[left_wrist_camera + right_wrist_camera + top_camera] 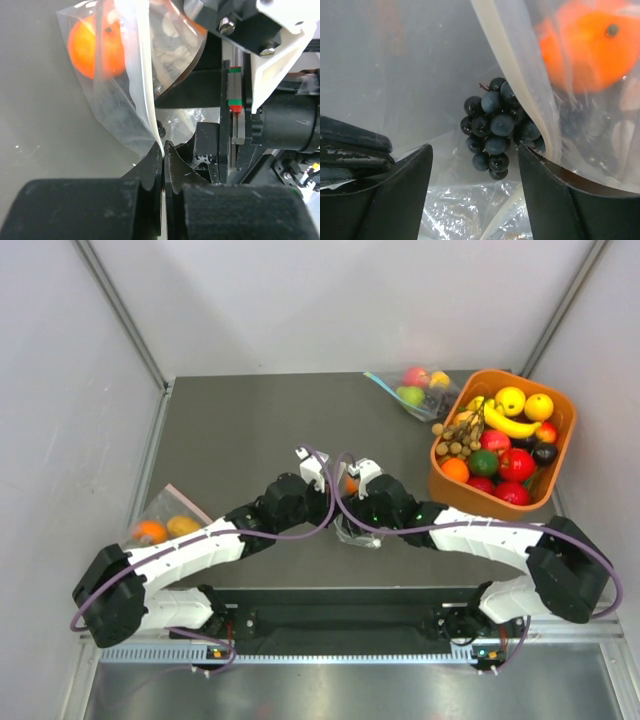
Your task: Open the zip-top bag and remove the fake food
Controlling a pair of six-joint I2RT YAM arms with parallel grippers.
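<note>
One zip-top bag (pixel 115 100) edge sits in left gripper (pixel 163 146).

Nothing legible is showing in any of the three views — no lettering, number, brand mark or sign is reading clearly on any surface.

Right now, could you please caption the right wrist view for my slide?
Open right hand frames dark grapes; orange ball inside clear bag.

Zip-top bag (pixel 358 535) largely hidden beneath both wrists (pixel 300 502) (orange ball (pixel 590 45) cropped at the top edge)
</note>
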